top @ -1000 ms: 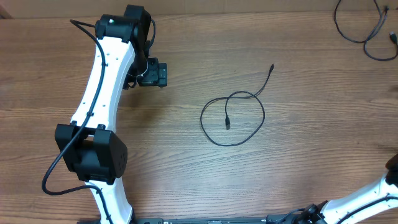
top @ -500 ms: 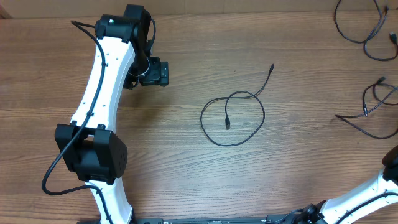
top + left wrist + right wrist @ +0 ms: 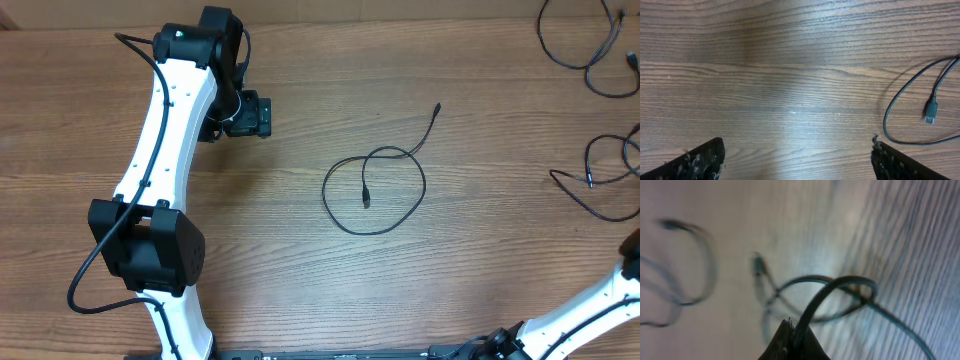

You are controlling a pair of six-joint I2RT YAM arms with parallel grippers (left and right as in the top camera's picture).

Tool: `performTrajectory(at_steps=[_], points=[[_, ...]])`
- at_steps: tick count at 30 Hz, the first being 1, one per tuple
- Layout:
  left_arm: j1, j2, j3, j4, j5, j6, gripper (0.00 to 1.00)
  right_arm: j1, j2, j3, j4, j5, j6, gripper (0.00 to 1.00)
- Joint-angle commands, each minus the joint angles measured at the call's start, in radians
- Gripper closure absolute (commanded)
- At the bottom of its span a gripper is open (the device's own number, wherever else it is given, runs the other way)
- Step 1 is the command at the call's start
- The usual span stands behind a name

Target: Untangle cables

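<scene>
A thin black cable (image 3: 375,190) lies in one loose loop at the table's middle, one plug inside the loop, the other end trailing up right. It shows at the right of the left wrist view (image 3: 920,105). My left gripper (image 3: 262,117) is open and empty, left of that loop; its fingertips (image 3: 700,160) frame bare wood. More cables (image 3: 600,185) hang in loops at the right edge. My right gripper (image 3: 795,342) is shut on a black cable (image 3: 840,287) from that bundle; the view is blurred. The right gripper itself is out of the overhead view.
Another bunch of black cables (image 3: 585,45) lies at the far right corner of the wooden table (image 3: 300,250). The white left arm (image 3: 160,150) stretches along the left side. Part of the right arm (image 3: 590,315) shows at the bottom right.
The cable bundle at the right edge came into view half a second ago and has since shifted slightly right and up. The left arm and the middle loop have not moved.
</scene>
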Motion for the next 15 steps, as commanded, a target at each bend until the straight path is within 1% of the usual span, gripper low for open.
performTrajectory(at_steps=[1, 5, 7, 8, 9, 13, 15], points=[[-0.006, 0.010, -0.003, 0.000, 0.011, -0.014, 0.07, -0.005, 0.095, 0.006, -0.035, 0.029, -0.053, 0.96], [-0.006, 0.010, -0.003, 0.001, 0.030, -0.018, 0.07, 0.005, 0.166, 0.006, -0.094, -0.082, -0.053, 0.95], [-0.006, 0.010, -0.003, 0.000, 0.037, -0.018, 0.07, 0.016, 0.187, 0.006, -0.105, -0.129, -0.053, 0.51], [-0.006, 0.010, -0.003, 0.000, 0.037, -0.018, 0.07, 0.023, 0.194, 0.006, -0.111, -0.132, -0.054, 0.19], [-0.008, 0.010, -0.003, -0.003, 0.037, -0.018, 0.07, 0.032, 0.198, 0.006, -0.129, -0.134, -0.054, 0.00], [-0.016, 0.010, -0.003, -0.007, 0.036, -0.016, 0.07, 0.045, 0.182, 0.022, -0.185, -0.227, -0.072, 0.00], [-0.020, 0.010, -0.003, -0.007, 0.035, -0.013, 0.07, 0.056, 0.152, 0.039, -0.204, -0.224, -0.073, 0.01]])
